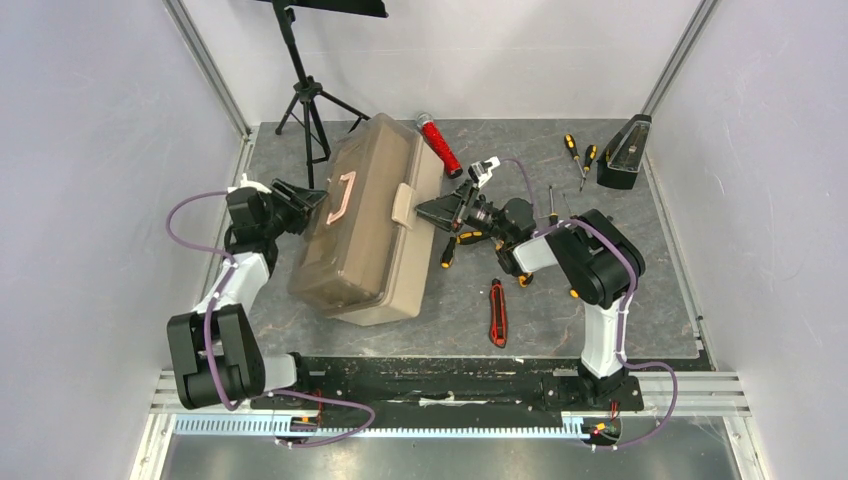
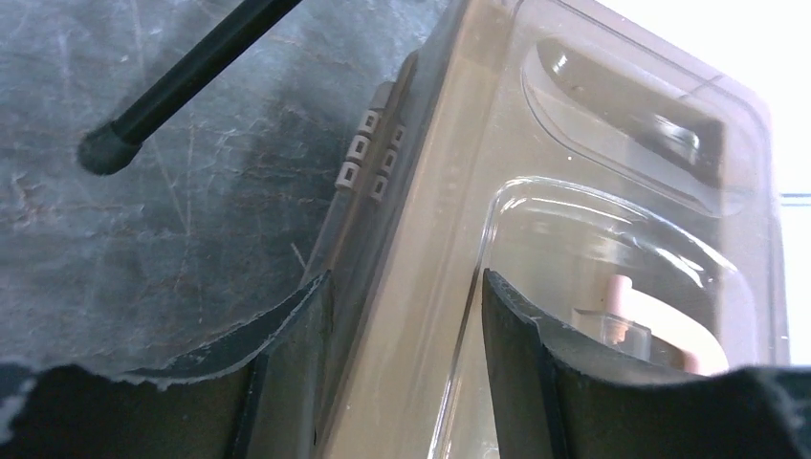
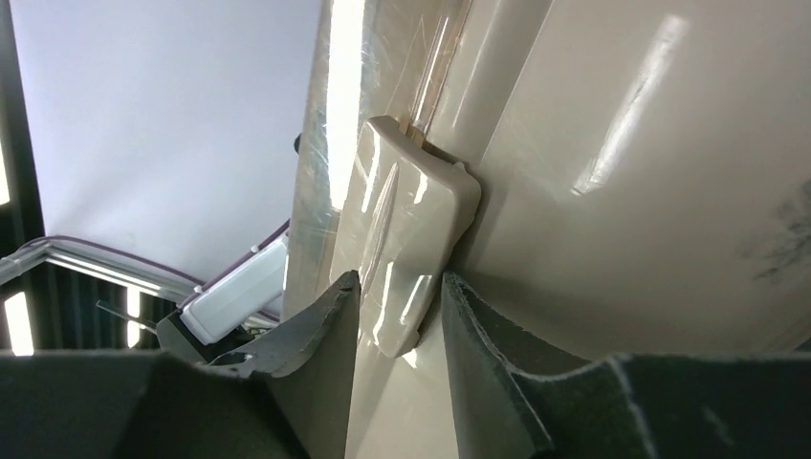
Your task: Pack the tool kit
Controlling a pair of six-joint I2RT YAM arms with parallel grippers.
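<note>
The tan toolbox (image 1: 365, 230) lies closed and askew on the mat, its pinkish handle (image 1: 340, 195) on top. My left gripper (image 1: 305, 200) is at its left rear edge. In the left wrist view its jaws (image 2: 406, 282) straddle the lid's rim below the hinges (image 2: 371, 158). My right gripper (image 1: 425, 210) is at the front latch (image 1: 403, 203). In the right wrist view the latch (image 3: 411, 239) sits between its fingers (image 3: 400, 277), pinched. A red utility knife (image 1: 497, 313) and black-orange screwdrivers (image 1: 572, 150) lie loose on the mat.
A red glittery cylinder (image 1: 440, 145) lies behind the toolbox. The black metronome (image 1: 625, 152) stands at the back right. A tripod stand (image 1: 305, 100) is at the back left, with one leg (image 2: 182, 81) near the left gripper. Another screwdriver (image 1: 460, 245) lies under the right arm.
</note>
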